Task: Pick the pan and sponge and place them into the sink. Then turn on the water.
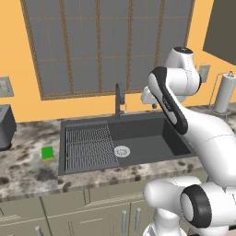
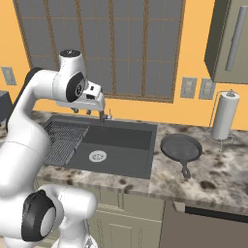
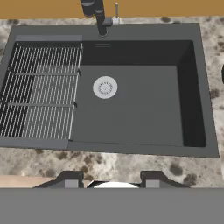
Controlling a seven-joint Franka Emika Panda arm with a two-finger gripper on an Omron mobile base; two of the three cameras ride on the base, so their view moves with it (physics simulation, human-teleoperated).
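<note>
We see the pan (image 2: pixel 180 147) lying flat on the speckled surface (image 2: pixel 218 174) just right of the sink (image 2: pixel 145 167), its handle pointing toward the near edge. The sponge (image 1: pixel 47 153) sits on the surface on the other side, a little left of the sink's left rim, green face up. The sink holds neither of them — only the ribbed rack (image 3: pixel 41 89) in its left half and the round silvery drain (image 3: pixel 105 86) near the middle. The dark faucet (image 1: pixel 119 101) stands upright at the far rim, below the window (image 1: pixel 106 44). A paper towel roll (image 2: pixel 225 115) stands on the surface to the far right of the pan. The gripper (image 2: pixel 81 111) hangs high above the counter's near edge, in front of the sink, its jaws parted widely and holding nothing.
</note>
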